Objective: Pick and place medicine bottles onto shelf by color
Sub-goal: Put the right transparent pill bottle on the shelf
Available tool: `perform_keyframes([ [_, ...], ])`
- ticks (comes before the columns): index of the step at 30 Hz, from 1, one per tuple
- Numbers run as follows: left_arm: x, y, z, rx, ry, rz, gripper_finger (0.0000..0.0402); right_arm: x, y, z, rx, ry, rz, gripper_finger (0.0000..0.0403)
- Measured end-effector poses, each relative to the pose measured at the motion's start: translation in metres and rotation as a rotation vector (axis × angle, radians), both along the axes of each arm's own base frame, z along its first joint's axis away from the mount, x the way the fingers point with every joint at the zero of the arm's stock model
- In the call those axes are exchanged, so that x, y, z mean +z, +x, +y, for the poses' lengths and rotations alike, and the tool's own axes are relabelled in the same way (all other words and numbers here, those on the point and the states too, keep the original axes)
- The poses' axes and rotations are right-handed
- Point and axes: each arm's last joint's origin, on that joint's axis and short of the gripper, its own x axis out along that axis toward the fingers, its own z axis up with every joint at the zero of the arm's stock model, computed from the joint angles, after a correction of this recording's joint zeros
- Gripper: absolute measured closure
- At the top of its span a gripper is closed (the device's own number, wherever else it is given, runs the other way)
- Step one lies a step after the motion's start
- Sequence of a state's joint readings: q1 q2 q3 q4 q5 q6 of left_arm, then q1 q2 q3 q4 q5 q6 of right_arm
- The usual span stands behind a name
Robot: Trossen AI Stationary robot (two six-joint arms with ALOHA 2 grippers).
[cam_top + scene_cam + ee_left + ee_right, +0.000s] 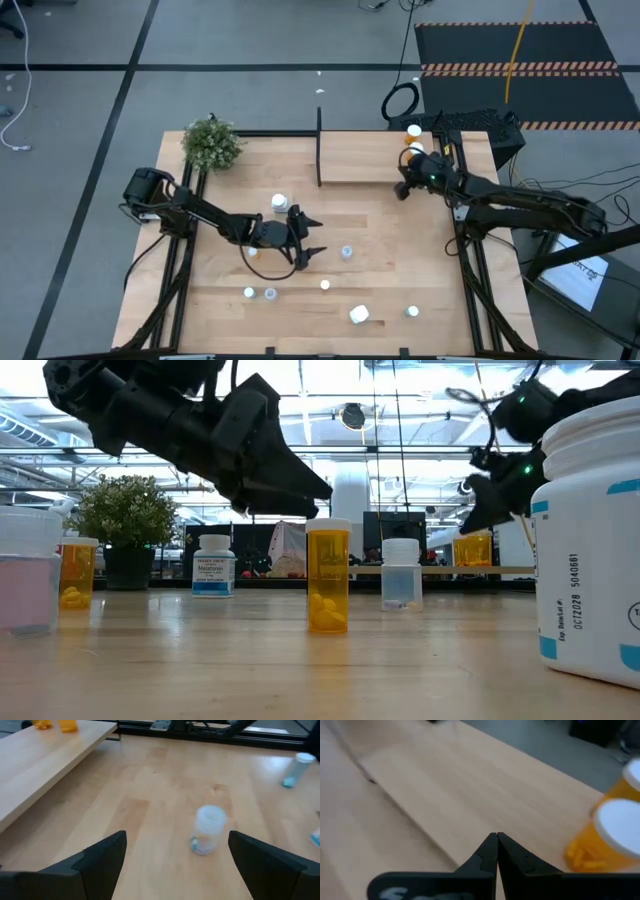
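Bottle [207, 831], clear and pale-capped, stands upright on the bench [165, 785] ahead of my left jaws [175, 860], spread wide to straddle it, while my right jaws [497, 839], pressed together, hover empty over the shelf [470, 790] beside two orange bottles [605, 837].

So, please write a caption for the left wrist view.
Open left gripper approaches a small clear bottle beside the shelf.

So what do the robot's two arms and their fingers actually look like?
Both arms are black, jointed, with black cables looping alongside. The left gripper ends in two dark, flat, wedge-shaped fingers. The right gripper has matching black pointed fingers, and a small green light glows on its wrist.
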State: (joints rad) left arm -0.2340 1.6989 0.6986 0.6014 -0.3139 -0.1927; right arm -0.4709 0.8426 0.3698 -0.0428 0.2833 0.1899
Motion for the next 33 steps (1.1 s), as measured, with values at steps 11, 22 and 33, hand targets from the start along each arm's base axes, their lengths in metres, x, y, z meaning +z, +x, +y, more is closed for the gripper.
perform_keyframes([
  [11,0.046,0.019,-0.056,-0.066,0.095,0.200,0.0051,0.007,0.004,0.037,0.167,0.069,-0.078,0.0399],
  [22,0.082,0.011,-0.096,-0.189,0.112,0.332,0.0051,0.010,0.011,0.058,0.489,0.099,-0.093,0.0399],
  [33,0.076,-0.006,-0.116,-0.188,0.070,0.398,0.0050,0.030,0.017,0.070,0.536,0.070,-0.119,0.0399],
])
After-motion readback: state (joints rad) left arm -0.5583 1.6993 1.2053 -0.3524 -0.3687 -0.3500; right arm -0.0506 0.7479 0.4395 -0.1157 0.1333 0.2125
